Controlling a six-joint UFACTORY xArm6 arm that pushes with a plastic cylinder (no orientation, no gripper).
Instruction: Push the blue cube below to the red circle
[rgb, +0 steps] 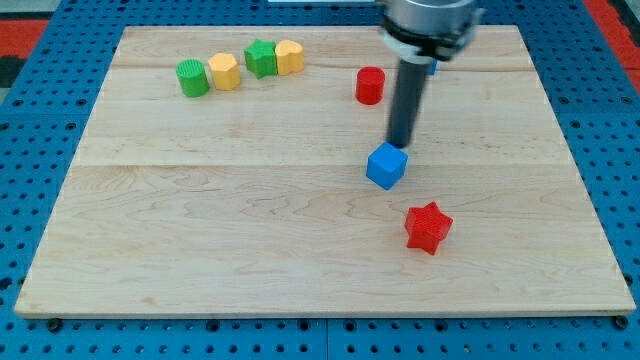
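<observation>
Eight blocks sit on the wooden board (300, 240), and the arm's upper body is cut off by the frame's top edge. Something small and blue peeks out beside the rod at upper right (too hidden to name). My tip (401, 146) rests just above the blue cube (386, 166), touching or nearly so; it is a bare rod, so nothing opens or closes. The red cylinder (370, 85) stands above the cube, upper middle. A red star (428, 227) lies lower right. Upper left, in a row: green cylinder (192, 77), yellow block (225, 71), green star (261, 58), yellow block (289, 57).
</observation>
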